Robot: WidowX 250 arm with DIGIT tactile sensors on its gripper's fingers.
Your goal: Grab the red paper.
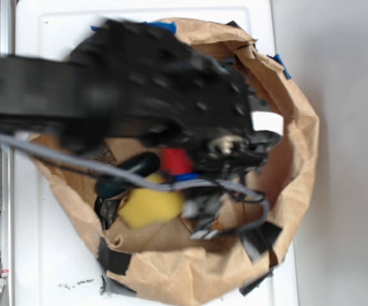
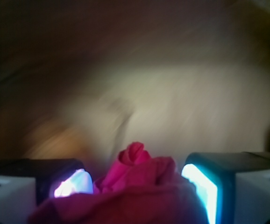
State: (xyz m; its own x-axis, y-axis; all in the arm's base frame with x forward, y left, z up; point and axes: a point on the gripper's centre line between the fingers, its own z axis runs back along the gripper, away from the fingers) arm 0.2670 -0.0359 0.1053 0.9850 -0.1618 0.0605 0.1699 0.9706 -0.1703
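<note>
**Red paper sitting between the fingers, inside the paper-bag nest**

Biggest thing first: the white table (image 1: pixel 37 255) carries a big brown paper bag (image 1: pixel 298 127) rolled down into a bowl shape, with black tape pieces (image 1: pixel 260 239) stuck along its near rim and blue tape (image 1: pixel 279 64) at its far rim. The black robot arm (image 1: pixel 76 95) reaches in from the left edge and covers most of the bag's middle, pretty blurred.

Inside the bag: a yellow sponge (image 1: pixel 151 207) toward the near-left part, a dark rounded object (image 1: pixel 130 171) just beside it that I can't make out, and the red paper (image 1: pixel 176 161) tucked right under the arm, just above the sponge.

The wrist view is where it gets clear. The red paper (image 2: pixel 135 186) fills the space between the two fingers of the gripper (image 2: pixel 137 184), with a crumpled peak poking upward. It's a lumpy wad, so no real long axis I can call. The left fingertip (image 2: pixel 72 183) presses against the paper; the right one sits just beside it. Looks clenched on the paper.
</note>
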